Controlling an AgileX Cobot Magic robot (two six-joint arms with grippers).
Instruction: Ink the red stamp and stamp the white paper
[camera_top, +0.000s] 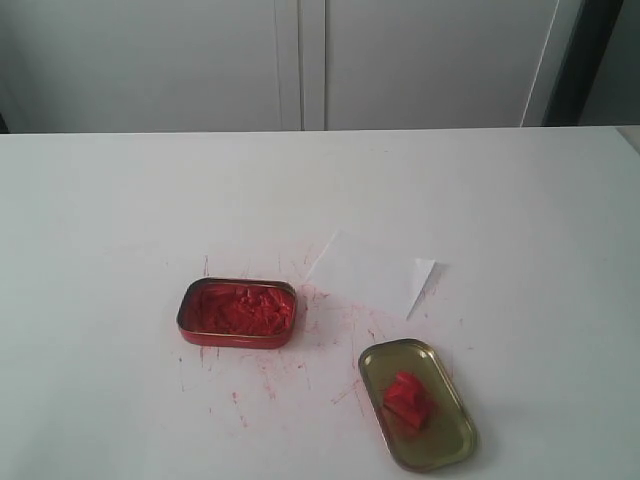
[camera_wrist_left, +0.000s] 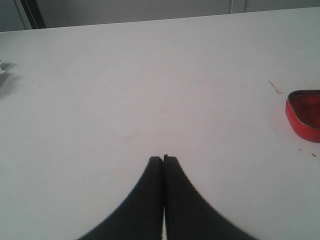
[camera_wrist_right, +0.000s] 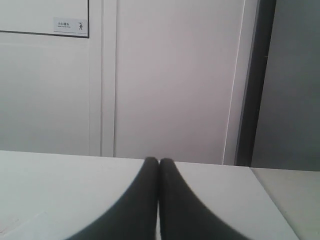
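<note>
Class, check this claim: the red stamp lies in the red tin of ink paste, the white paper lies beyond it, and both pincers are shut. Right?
No. The exterior view shows the red stamp lying in the gold lid, not the red tin. The rest holds: the white paper lies beyond the tin, and the left pincer and right pincer are shut.

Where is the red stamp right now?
In the exterior view, the red stamp lies inside the gold lid, lower right, right of the red tin.
</note>
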